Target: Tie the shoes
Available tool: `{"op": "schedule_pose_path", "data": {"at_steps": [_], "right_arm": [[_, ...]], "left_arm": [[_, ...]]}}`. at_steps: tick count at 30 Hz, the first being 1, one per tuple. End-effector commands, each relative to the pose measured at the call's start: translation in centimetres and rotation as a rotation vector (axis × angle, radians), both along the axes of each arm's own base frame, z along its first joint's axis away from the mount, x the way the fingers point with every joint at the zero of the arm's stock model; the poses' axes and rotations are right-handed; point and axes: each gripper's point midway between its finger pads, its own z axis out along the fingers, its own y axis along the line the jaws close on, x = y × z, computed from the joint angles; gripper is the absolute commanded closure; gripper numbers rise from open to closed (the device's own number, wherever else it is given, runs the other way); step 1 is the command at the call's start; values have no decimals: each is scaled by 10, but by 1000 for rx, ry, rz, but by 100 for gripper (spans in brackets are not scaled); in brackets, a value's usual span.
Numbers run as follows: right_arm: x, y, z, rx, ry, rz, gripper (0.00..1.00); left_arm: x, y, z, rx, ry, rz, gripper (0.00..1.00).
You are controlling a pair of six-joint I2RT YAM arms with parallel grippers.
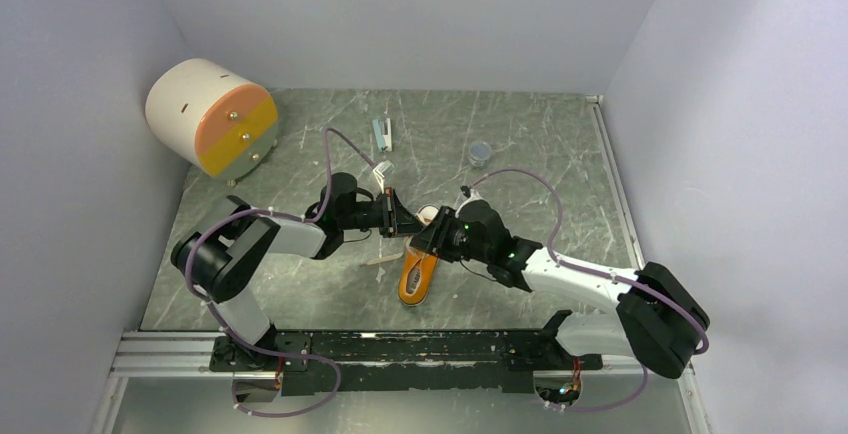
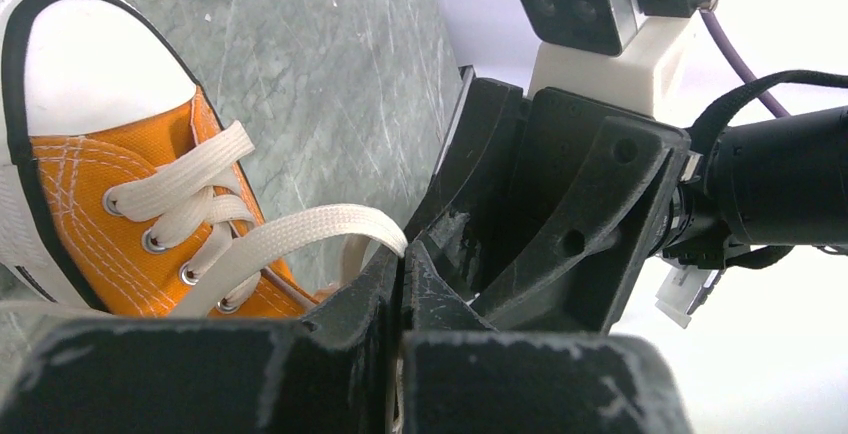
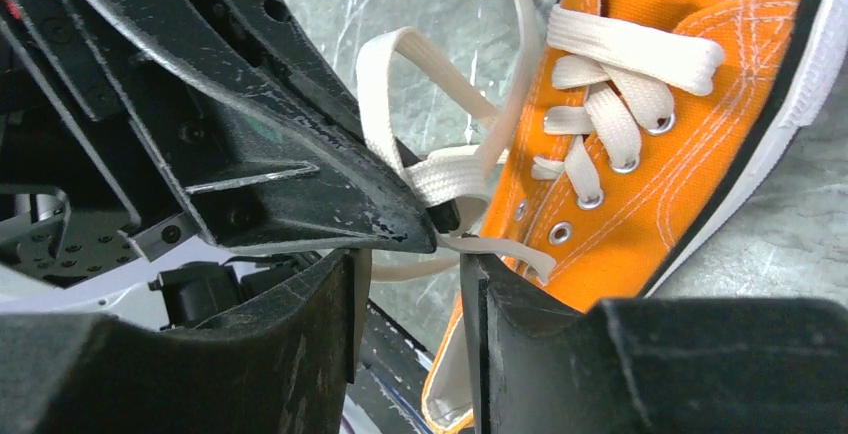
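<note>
The orange shoe [image 1: 418, 276] lies in the middle of the table, heel toward the arm bases, its white toe cap partly showing between the grippers from above. In the left wrist view the shoe [image 2: 110, 204] sits at the left, and a white lace [image 2: 290, 234] runs from its eyelets into my left gripper [image 2: 403, 256], which is shut on it. In the right wrist view my right gripper [image 3: 412, 260] stands open beside the shoe [image 3: 660, 154]. The left gripper's fingertip [image 3: 400, 224] sits just above that gap, pinching the lace loop [image 3: 440, 179]. A loose strand drapes over my right finger's tip.
A white cylinder with an orange and yellow face [image 1: 212, 116] stands at the back left. A small teal and white item [image 1: 382, 134] and a small grey round item [image 1: 480, 153] lie at the back. Walls close in on three sides.
</note>
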Motion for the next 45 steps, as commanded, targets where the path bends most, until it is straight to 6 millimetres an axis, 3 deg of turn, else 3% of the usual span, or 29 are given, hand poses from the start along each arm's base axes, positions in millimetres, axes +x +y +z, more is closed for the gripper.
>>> {"op": "schedule_pose_path", "data": {"at_steps": [1,7,12,22,36,39,43,45], "right_arm": [[10,-5,-1,-54,-7,-88,58],[13,-14,-5,-46,-10,-163,60],[19,-10,-5,-14,-30,-192,64],[26,-4,-10,-31,-65,-252,59],[44,-8,-6,-87,-178,-330,60],[48,-6,-7,-109,-191,-328,66],[46,-7,-11,-121,-184,-326,90],[36,-9,-14,-147,-124,-296,100]], "left_arm": [[1,-4,15,-43,-52,-31,95],[0,-3,15,-47,-48,-33,95],[-1,-2,14,-49,-46,-34,95],[-5,-2,15,-53,-40,-50,95],[-9,-1,11,-68,-25,-60,95],[-10,-1,11,-70,-25,-66,95],[-10,-1,11,-62,-31,-66,95],[-8,0,10,-54,-31,-60,95]]}}
